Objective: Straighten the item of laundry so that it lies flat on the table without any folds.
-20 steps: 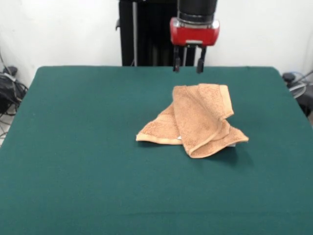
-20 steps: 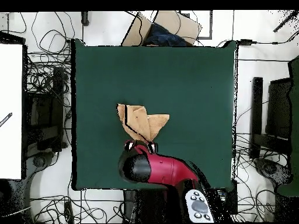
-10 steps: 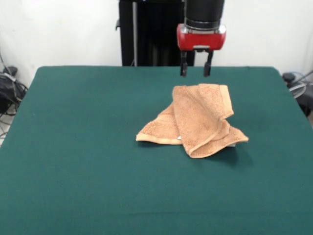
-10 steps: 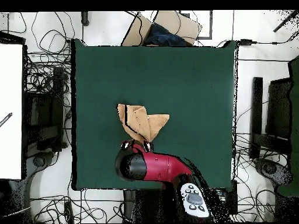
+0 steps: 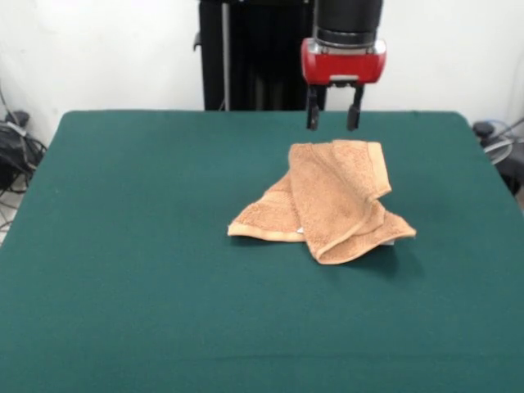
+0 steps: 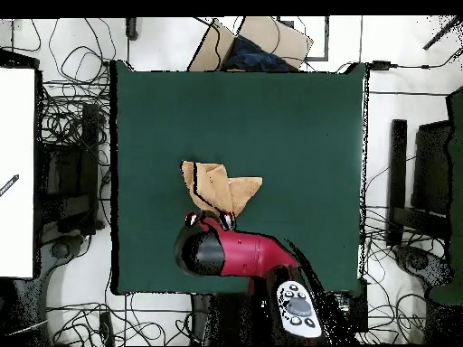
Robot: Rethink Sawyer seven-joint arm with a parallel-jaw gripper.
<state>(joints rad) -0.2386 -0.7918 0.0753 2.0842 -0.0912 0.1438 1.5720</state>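
The item of laundry [image 5: 332,205], a tan terry towel, lies crumpled on the dark-green table [image 5: 123,246], right of centre, with one flap folded over the rest. In the overhead view the towel [image 6: 217,188] sits near the middle of the table [image 6: 298,126]. My gripper [image 5: 333,124] hangs open just above the towel's far edge, with nothing between its fingers. Seen from above, the gripper [image 6: 210,219] is at the towel's near edge, the red arm trailing behind it.
A cardboard box [image 6: 262,41] holding dark cloth stands past the table's far edge in the overhead view. Cables [image 6: 68,126] and equipment surround the table on the floor. A white board [image 6: 16,172] lies at the left.
The gripper has shifted to the right in the front view and moved slightly toward the towel's far edge. The towel has not moved.
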